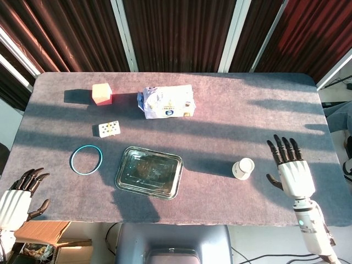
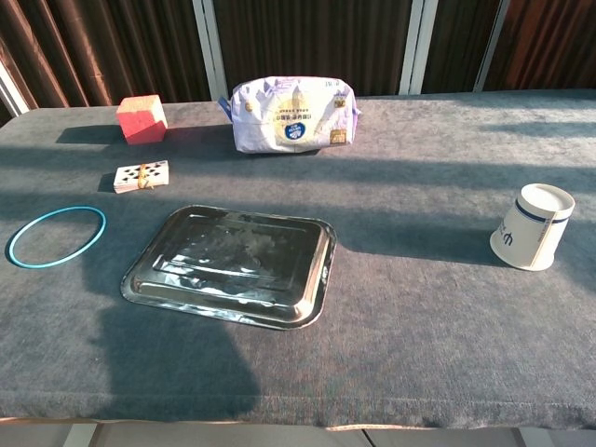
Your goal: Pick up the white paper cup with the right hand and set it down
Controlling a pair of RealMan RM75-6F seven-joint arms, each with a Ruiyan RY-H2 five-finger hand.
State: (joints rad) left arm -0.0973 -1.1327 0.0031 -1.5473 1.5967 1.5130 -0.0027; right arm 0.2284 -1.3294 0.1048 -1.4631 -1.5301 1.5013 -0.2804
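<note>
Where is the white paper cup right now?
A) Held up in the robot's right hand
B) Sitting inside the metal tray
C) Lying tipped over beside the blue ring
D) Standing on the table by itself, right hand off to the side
D: the cup stands upside down on the table, apart from the open right hand.

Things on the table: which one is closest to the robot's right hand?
The white paper cup, standing upside down just left of the open right hand; everything else lies farther left.
</note>
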